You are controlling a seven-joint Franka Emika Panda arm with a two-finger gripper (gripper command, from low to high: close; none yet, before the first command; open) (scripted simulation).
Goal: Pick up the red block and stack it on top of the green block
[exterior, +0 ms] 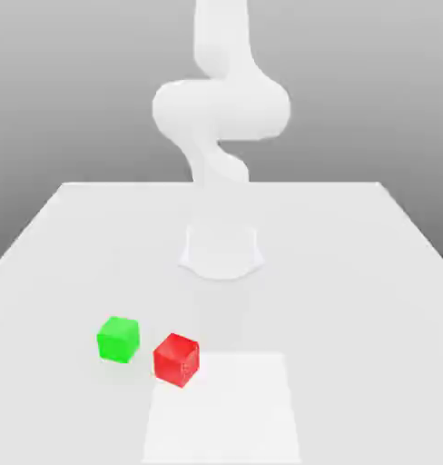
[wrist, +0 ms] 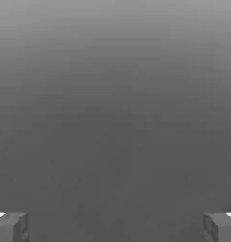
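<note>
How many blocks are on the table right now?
2. The green block sits toward the exterior view's left; the red block is just beside it on its right, slightly nearer the camera. Neither is stacked.

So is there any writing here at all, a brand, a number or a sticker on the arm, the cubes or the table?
None: no word, number, label or sign can be read.
red block: plain matte faces, no text.
green block: plain faces, no text.
white arm: bare, no logo.
table: unmarked, with a paler square patch but no writing.
gripper fingers: plain grey.
</note>
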